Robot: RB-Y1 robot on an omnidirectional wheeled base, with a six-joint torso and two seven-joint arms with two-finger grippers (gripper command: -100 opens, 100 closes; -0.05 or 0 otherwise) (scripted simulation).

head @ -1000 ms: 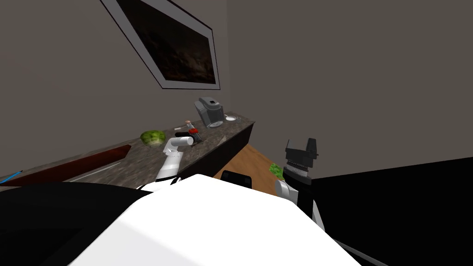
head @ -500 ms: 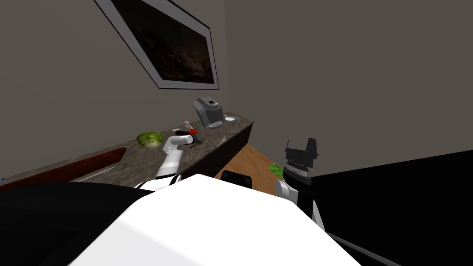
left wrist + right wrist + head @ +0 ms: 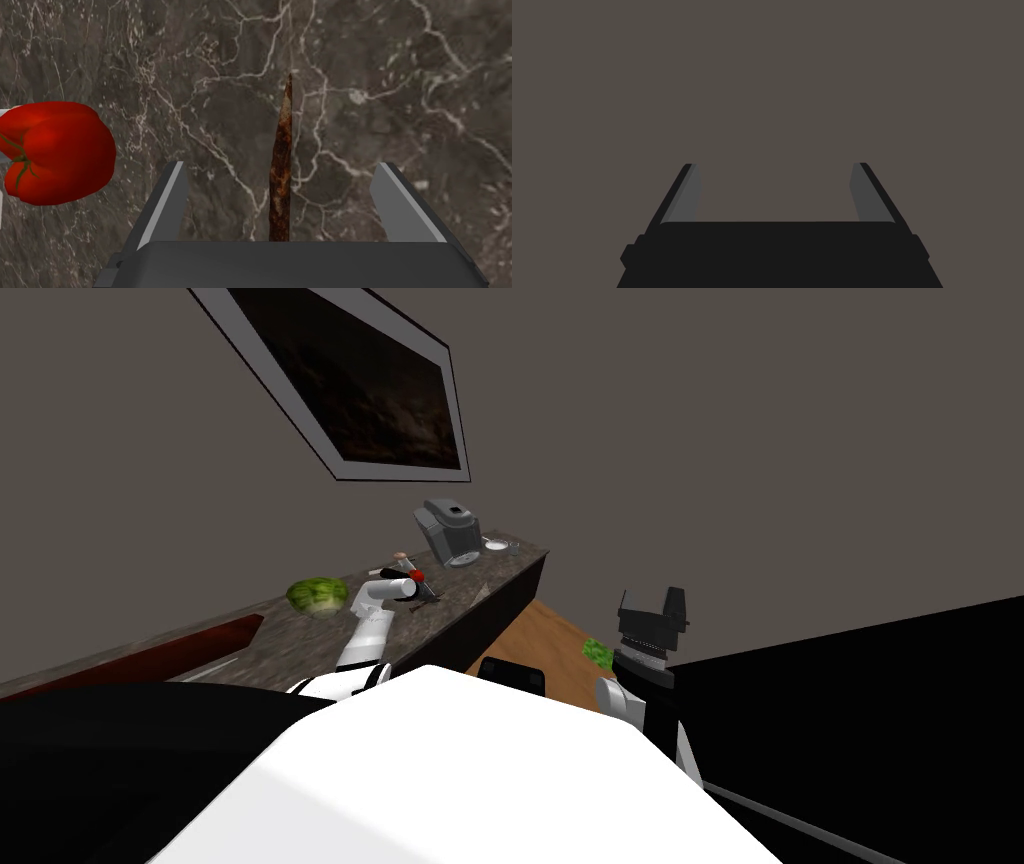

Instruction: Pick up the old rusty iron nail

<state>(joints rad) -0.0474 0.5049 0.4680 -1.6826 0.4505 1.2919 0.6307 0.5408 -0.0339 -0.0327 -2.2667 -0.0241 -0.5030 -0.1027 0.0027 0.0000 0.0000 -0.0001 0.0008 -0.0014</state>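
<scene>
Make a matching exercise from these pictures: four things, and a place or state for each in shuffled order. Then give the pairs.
1. rusty nail
2. red tomato
3. right tool
4. grey machine

A. open, holding nothing
B. near the counter's far end
C. between the open left tool's fingers, untouched
D. beside the left tool, outside its fingers

Pairs: 1-C, 2-D, 3-A, 4-B
</scene>
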